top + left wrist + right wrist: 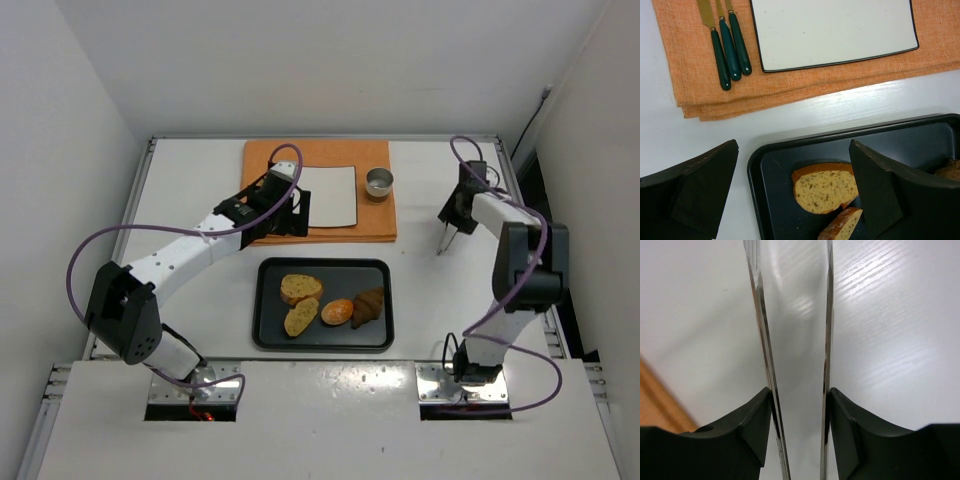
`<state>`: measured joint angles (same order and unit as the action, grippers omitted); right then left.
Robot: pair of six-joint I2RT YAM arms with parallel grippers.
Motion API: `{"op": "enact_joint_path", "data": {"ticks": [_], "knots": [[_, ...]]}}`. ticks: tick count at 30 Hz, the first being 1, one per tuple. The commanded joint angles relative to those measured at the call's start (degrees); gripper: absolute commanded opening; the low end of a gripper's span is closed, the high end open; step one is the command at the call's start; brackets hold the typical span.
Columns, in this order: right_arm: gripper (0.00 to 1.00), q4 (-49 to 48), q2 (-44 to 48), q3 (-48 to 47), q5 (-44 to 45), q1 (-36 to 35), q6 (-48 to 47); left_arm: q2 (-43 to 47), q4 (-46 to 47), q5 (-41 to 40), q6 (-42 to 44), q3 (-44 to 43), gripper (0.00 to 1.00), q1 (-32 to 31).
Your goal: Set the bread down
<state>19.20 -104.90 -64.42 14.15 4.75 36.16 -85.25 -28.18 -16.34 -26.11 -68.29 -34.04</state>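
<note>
White table (200, 180), white walls | black tray (268, 335) set near the table's front edge, bread (300, 289) lying in it, four pieces | orange placemat (375, 225) at the back edge, white plate (335, 195) on it | left gripper (793, 150) held wide, tray's back-left corner seen between its fingers | right gripper (799, 395) closed on metal tongs (765, 340), over the table's right side

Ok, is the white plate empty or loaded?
Empty. What shows of the white plate on the orange mat is bare, and four bread pieces lie in the black tray.
</note>
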Motion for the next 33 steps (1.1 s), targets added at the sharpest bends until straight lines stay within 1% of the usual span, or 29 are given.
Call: {"op": "enact_joint_path", "data": {"ticks": [1, 2, 3, 5, 6, 8, 9, 11, 13, 14, 15, 17, 18, 21, 24, 25, 29, 33], "knots": [[0.47, 2.4, 11.7, 1.1, -3.6, -0.4, 0.3, 2.1, 0.4, -0.5, 0.8, -2.0, 0.99, 1.1], [0.47, 3.3, 13.9, 1.8, -4.1, -0.4, -0.3, 2.6, 0.4, -0.5, 0.8, -2.5, 0.99, 1.1], [0.47, 5.1, 18.5, 2.5, -5.4, -1.0, -0.3, 2.6, 0.4, -0.5, 0.8, -2.5, 0.99, 1.1], [0.47, 7.5, 22.7, 3.6, -8.0, -1.0, -0.8, 2.6, 0.4, -0.5, 1.3, -3.1, 0.99, 1.1], [0.47, 10.1, 26.5, 4.3, -9.3, -1.0, -0.8, 2.6, 0.4, 0.0, 1.3, -3.1, 0.99, 1.6], [0.47, 12.9, 30.0, 5.2, -12.2, -1.5, -0.8, 3.2, 0.4, 0.6, 1.3, -3.1, 0.99, 1.6], [0.47, 14.9, 31.8, 6.9, -15.7, -1.5, -0.8, 3.2, 0.4, 0.6, 1.3, -3.7, 0.99, 2.1], [0.47, 17.0, 37.5, 8.4, -20.7, -3.4, -1.4, 3.2, 0.4, -0.4, 1.9, -4.3, 0.99, 2.1], [0.46, 20.5, 41.3, 10.6, -23.3, -5.7, -1.9, 3.7, -0.1, -1.0, 1.9, -4.3, 0.99, 3.4], [0.46, 21.8, 44.9, 11.3, -23.9, -6.4, -1.9, 3.7, -0.1, -1.0, 1.9, -4.9, 0.99, 3.5], [0.46, 25.1, 46.5, 11.9, -24.4, -7.0, -2.7, 3.7, -0.6, -1.0, 1.9, -4.9, 0.99, 4.4], [0.46, 28.5, 49.6, 12.0, -26.5, -9.0, -3.4, 3.7, -0.6, -1.0, 1.9, -5.5, 0.99, 5.1], [0.46, 31.7, 50.1, 11.4, -29.0, -9.6, -4.1, 3.7, -1.2, -1.0, 1.9, -5.5, 0.99, 5.7], [0.46, 36.4, 50.1, 9.3, -32.9, -12.2, -5.7, 3.2, -1.2, -1.0, 2.4, -6.2, 0.99, 6.4], [0.46, 40.5, 50.1, 7.1, -33.4, -15.6, -7.0, 1.5, -1.2, -1.0, 2.4, -6.8, 0.99, 6.9], [0.46, 41.3, 50.1, 6.6, -33.4, -15.7, -7.0, 1.5, -1.2, -1.0, 2.4, -7.3, 0.99, 7.4], [0.45, 40.0, 48.0, 6.1, -36.6, -21.0, -7.0, 1.0, -1.2, 0.1, 1.3, -7.3, 0.99, 7.4], [0.44, 36.1, 44.0, 4.0, -36.0, -27.1, -5.8, 1.0, -1.7, 0.6, 0.7, -7.3, 0.99, 7.4]]}}
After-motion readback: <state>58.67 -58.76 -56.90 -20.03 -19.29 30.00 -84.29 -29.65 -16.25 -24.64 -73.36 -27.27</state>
